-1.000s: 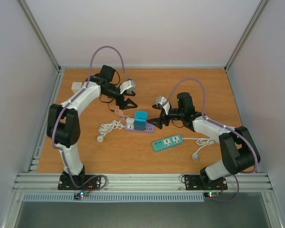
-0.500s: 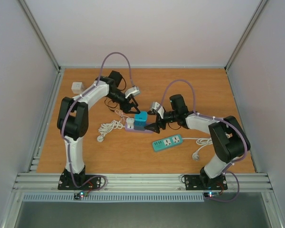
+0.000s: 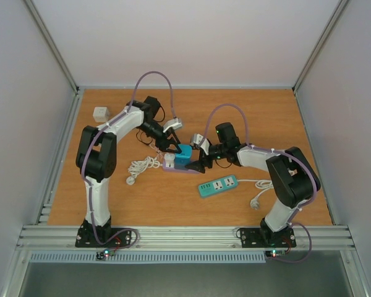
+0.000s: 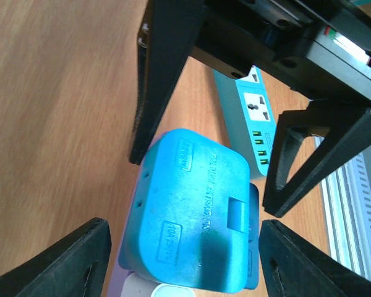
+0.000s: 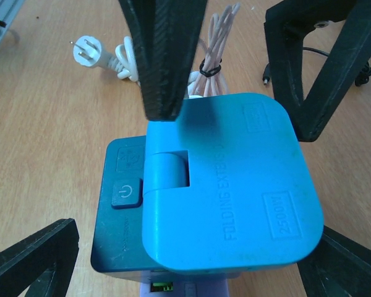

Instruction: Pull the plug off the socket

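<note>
The blue square folding plug block [image 3: 183, 154] sits plugged into the purple plastic power strip [image 3: 184, 169] in the middle of the wooden table [image 3: 247, 117]. The left gripper [image 3: 173, 146] and the right gripper [image 3: 198, 164] crowd it from opposite ends. Both are spread wide around the block and hold nothing. A white round plug [image 3: 169, 160] stands just beside it on the same strip. A coiled white cable [image 3: 142, 166] lies to the left, a teal power strip [image 3: 217, 185] near the front, and a small white cube adapter [image 3: 100, 114] well apart at the back. Only the right wrist view shows the block's dark blue base with a power button [image 5: 127, 192]. The left wrist view shows one fingertip right at the block's corner and the other standing clear.
</note>
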`<control>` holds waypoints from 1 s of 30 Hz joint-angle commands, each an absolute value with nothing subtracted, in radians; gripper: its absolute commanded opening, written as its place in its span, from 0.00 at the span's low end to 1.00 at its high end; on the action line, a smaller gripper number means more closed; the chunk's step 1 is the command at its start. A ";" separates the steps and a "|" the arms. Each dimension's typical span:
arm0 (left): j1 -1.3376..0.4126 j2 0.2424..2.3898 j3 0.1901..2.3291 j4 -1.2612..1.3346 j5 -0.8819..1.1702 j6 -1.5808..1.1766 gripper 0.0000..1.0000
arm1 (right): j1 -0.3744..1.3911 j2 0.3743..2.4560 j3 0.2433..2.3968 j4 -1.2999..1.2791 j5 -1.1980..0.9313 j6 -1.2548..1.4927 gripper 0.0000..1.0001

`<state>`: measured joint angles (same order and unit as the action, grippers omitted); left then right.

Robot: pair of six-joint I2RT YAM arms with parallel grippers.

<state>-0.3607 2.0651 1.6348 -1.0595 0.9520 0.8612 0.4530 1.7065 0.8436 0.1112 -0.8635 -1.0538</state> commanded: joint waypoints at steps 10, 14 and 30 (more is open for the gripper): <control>-0.367 1.936 1.533 -1.062 1.014 0.992 0.56 | 0.467 1.739 0.893 0.088 -0.863 -1.098 0.90; -0.367 1.881 1.483 -0.999 1.016 1.000 0.52 | 0.467 1.740 0.896 0.080 -0.864 -1.103 0.87; -0.403 1.773 1.351 -0.828 0.983 0.996 0.39 | 0.472 1.720 0.870 0.136 -0.875 -1.086 0.91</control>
<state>-0.3759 1.8420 1.3922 -0.9508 0.9791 1.0023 0.4622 1.7290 0.8722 0.0891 -0.8600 -1.0790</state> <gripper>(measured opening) 0.410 0.911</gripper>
